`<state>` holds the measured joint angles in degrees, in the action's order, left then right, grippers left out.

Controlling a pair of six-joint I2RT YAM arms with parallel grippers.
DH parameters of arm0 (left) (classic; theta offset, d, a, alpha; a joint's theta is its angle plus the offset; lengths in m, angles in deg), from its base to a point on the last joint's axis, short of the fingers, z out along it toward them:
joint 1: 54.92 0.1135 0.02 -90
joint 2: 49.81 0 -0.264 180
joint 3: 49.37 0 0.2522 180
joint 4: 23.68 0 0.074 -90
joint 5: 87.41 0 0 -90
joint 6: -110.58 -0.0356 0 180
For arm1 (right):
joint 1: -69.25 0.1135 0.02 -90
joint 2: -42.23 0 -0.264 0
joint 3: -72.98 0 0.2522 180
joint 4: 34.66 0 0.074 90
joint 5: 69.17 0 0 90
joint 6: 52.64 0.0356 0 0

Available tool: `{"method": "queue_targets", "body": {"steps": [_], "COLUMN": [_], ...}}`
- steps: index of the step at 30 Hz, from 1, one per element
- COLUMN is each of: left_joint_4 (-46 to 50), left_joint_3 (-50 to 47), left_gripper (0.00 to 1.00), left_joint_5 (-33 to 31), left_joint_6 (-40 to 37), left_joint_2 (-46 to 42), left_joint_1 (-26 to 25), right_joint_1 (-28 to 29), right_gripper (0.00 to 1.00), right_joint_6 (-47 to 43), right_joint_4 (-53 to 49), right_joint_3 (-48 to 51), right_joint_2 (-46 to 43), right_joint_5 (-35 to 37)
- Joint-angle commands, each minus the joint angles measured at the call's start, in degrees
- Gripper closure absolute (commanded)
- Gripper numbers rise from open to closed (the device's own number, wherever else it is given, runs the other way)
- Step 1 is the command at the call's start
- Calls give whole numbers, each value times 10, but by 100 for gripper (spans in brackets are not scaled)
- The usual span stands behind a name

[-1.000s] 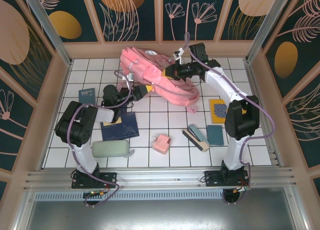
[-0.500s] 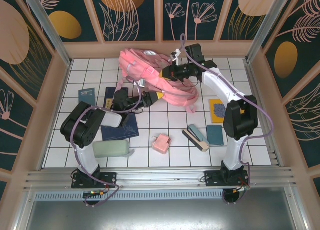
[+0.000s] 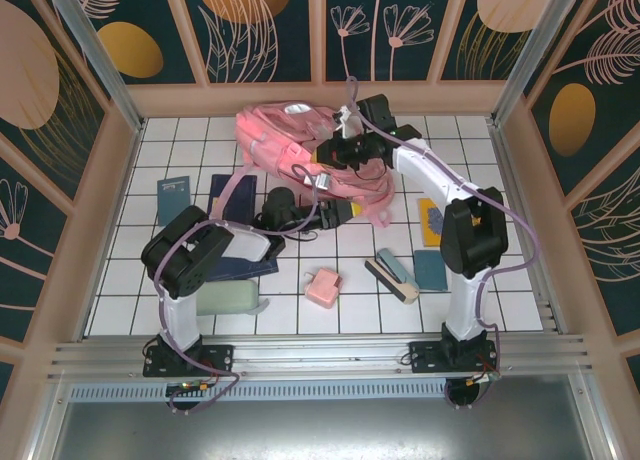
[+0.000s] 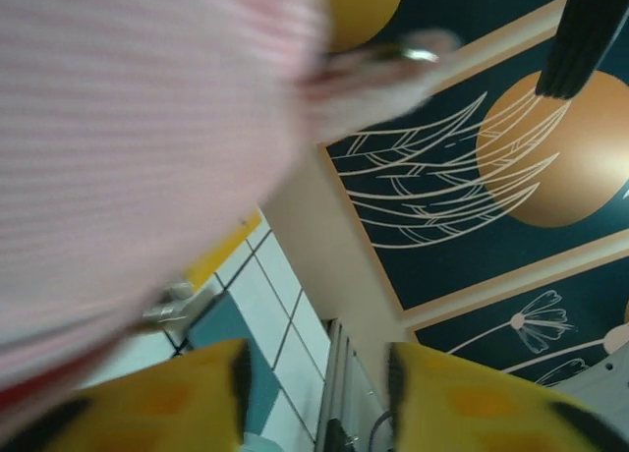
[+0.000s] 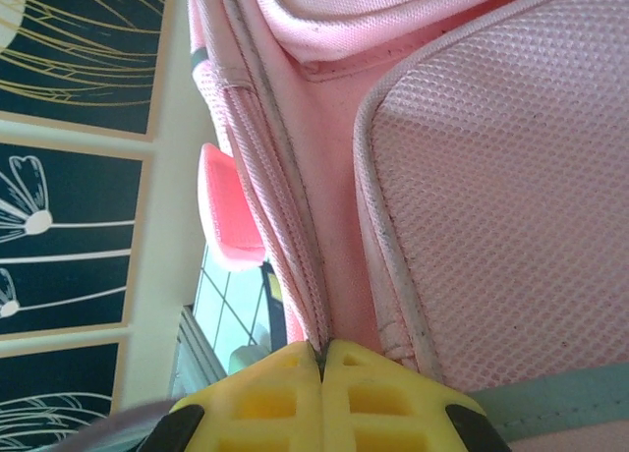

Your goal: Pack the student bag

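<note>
Pink fabric of the student bag (image 3: pixel 272 132) sits heaped at the far middle of the tiled table (image 3: pixel 350 248), a seam pinched by the right gripper (image 5: pixel 322 359) (fingers pressed together), while the left gripper (image 4: pixel 314 393), at its near edge, is spread.

The student bag (image 3: pixel 272 138), a large pink fabric backpack, lies slumped on its side at twelve o'clock on the surface. One strap trails toward seven o'clock, and its mesh panel faces up.
</note>
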<state>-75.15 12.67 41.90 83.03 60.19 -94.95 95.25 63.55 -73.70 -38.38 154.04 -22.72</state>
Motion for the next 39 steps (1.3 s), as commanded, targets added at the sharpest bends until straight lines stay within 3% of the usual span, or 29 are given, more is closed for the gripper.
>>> {"method": "queue_targets", "body": {"steps": [1,4,9,15,19,22,27,30,33,35,37,39], "left_joint_4": [84,219,469,708,808,856,821,796,804,847,901,920], "left_joint_3": [8,6,11,64,106,131,128,137,174,225,291,344], "left_gripper": [39,34,28,16,9,9,6,5,5,7,7,10], "left_joint_5": [-19,-39,-129,-291,-351,-361,-327,-294,-305,-348,-396,-381], "left_joint_6": [-55,-123,-237,-260,-219,-185,-117,-60,-48,-100,-199,-326], "left_joint_2": [-34,-93,-225,-305,-278,-232,-194,-175,-163,-149,-123,-90], "left_joint_1": [-6,-6,-5,20,46,48,48,46,37,27,18,11], "right_joint_1": [3,3,4,3,18,41,50,50,50,50,46,32], "right_gripper": [94,77,70,71,77,78,78,77,78,78,78,77], "right_joint_6": [-9,-29,-70,-72,-52,-32,21,54,66,59,52,43], "right_joint_4": [10,-14,-60,-83,-47,-14,44,74,82,82,81,85], "right_joint_3": [-13,-8,-1,44,141,239,383,436,462,466,471,479], "right_joint_2": [-2,-14,-44,-93,-163,-224,-327,-374,-399,-409,-420,-439], "right_joint_5": [29,58,141,276,310,333,331,337,363,384,410,417]}}
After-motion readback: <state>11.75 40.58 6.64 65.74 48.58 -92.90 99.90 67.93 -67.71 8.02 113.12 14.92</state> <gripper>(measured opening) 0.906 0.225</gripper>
